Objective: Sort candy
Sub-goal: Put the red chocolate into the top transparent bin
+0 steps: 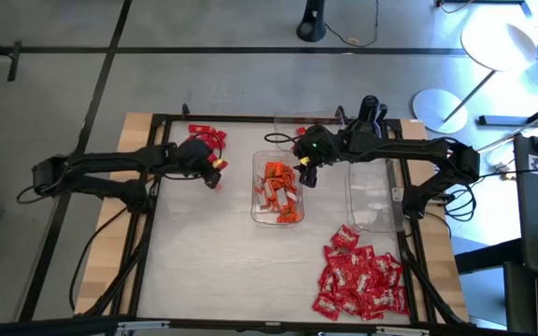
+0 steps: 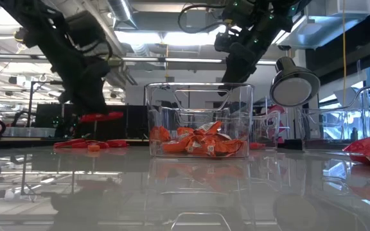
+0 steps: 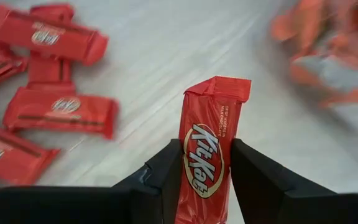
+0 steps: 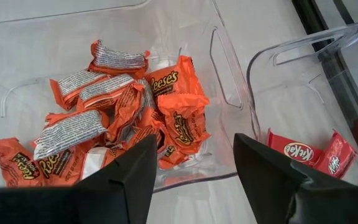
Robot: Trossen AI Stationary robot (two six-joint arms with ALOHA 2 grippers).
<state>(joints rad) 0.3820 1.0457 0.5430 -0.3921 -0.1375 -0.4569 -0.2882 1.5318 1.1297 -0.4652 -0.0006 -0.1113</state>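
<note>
The left hand (image 3: 205,180) pinches one red wrapped candy (image 3: 209,149) between its two dark fingers (image 3: 163,177); the wrapper stands up out of the grip, with white letters on it. Beyond this hand, on the white tabletop (image 1: 204,252), a small group of red candies (image 3: 55,74) lies flat, near the fingers but not touching them. In the low view the held piece hangs above the tabletop.

The right hand (image 4: 194,165) is spread and holds nothing. It hovers over the edge of a clear tray (image 4: 225,81) (the leftmost one of the trays) that is filled with orange candies (image 4: 129,118). Just beside this hand, in a second clear tray (image 4: 303,50), lie two red candies (image 4: 309,152).

Well apart from both hands, at the near right corner of the tabletop, a big heap of red candy (image 1: 362,280) is piled.
</note>
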